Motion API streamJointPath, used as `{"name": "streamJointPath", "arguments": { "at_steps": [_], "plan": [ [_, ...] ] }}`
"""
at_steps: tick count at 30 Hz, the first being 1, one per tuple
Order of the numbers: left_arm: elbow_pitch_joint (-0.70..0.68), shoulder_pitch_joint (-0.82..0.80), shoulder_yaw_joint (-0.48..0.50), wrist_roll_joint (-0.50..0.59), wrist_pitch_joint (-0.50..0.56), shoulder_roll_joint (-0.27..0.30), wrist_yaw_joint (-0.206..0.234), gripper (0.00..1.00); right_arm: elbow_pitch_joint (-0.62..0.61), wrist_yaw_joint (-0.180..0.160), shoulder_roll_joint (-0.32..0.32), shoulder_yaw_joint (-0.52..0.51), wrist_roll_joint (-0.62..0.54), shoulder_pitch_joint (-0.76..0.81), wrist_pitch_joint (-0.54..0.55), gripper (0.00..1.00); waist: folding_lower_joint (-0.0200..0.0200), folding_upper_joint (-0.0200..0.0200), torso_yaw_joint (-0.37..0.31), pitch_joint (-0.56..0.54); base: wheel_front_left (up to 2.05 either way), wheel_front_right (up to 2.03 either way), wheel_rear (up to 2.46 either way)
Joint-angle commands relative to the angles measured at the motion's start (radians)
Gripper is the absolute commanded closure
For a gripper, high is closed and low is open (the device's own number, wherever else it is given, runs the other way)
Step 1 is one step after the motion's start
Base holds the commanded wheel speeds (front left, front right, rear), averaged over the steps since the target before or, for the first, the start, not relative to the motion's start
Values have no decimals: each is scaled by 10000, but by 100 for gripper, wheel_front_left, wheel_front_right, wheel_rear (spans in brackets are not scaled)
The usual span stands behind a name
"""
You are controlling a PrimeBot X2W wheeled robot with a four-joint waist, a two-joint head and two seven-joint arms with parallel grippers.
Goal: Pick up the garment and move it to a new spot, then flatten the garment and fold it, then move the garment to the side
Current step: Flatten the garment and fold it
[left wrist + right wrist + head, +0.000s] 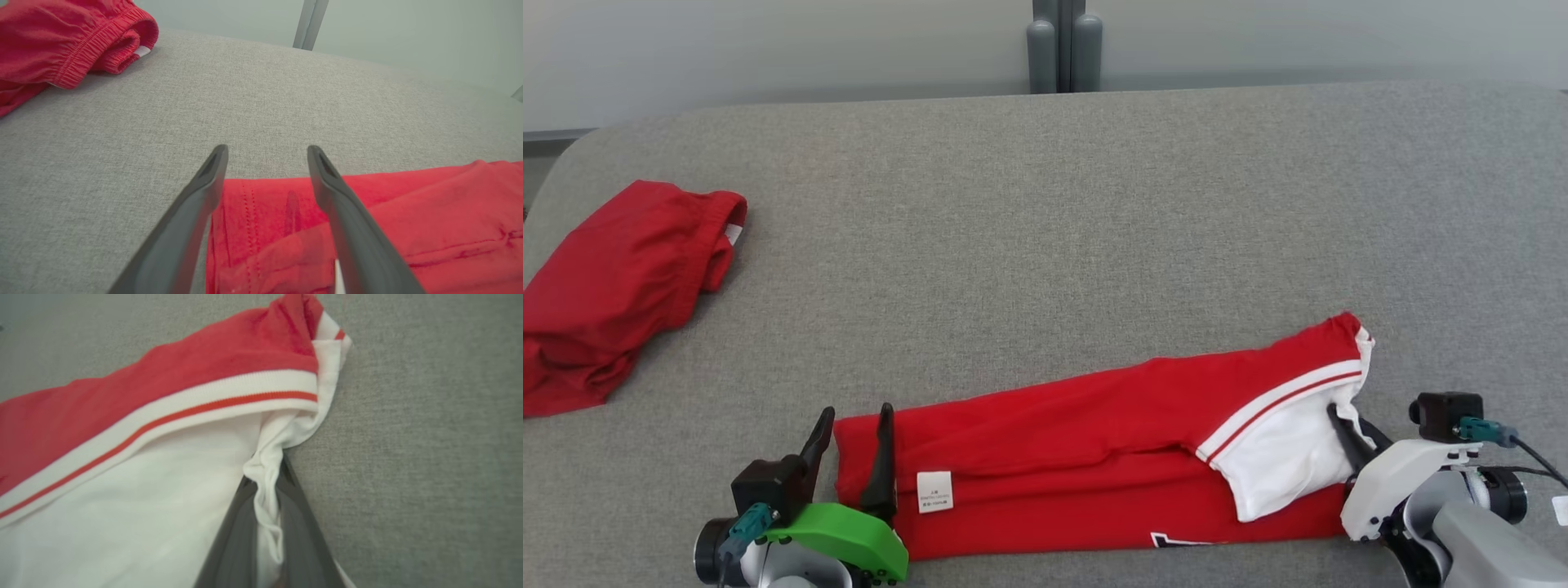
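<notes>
The garment [1094, 425] is a red shirt with a white sleeve and a red-striped white band, folded into a long strip along the near edge of the grey surface. My left gripper [856, 412] is open at the strip's left end, one finger [192, 208] on the bare grey cloth and the other [347, 220] over the red fabric [269, 228]. My right gripper [1343, 425] is shut on the garment at the right end, with a bunched white fold [267, 486] pinched between its dark fingers [237, 539].
A second red garment [613, 286], with an elastic waistband [94, 53], lies bunched at the far left of the grey padded surface [1045, 212]. A grey post [1062, 49] stands behind the surface's far edge.
</notes>
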Motion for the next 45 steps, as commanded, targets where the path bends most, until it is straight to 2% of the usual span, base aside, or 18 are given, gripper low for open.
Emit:
{"name": "streamJointPath", "arguments": {
  "at_steps": [1,5,12,16,23,32,38,45],
  "plan": [
    [-27,-131,-3,7,2,23,1,0,432,-177,-321,-157,-12,-49,55,100,0,0,6,-3,0,0,0],
    [-89,-115,-33,-36,2,20,12,0,676,-160,-545,-972,-200,-451,-29,100,0,0,9,-24,0,0,0],
    [-101,84,49,-91,2,23,33,0,177,-107,-756,-2857,-1307,-282,-53,100,0,0,-134,-191,0,0,0],
    [-93,177,66,-129,2,22,29,0,-635,-105,-580,-3180,-2046,-54,-56,100,0,0,-304,-354,0,0,0],
    [-36,280,-48,-218,2,22,5,0,-2281,-104,-210,-2079,-2461,295,-57,100,0,0,-487,-591,0,0,0],
    [34,420,-434,-388,3,26,-36,0,-3820,-102,307,1019,-1996,122,200,100,0,0,21,-905,0,0,0],
    [122,529,-603,-386,3,25,-57,0,-3639,-102,810,2457,-1784,-368,447,100,0,0,804,-973,0,0,0],
    [146,647,-768,-399,4,23,-36,0,-2852,-102,1335,3536,-1462,-875,366,100,0,0,1710,-986,0,0,0]
  ]
}}
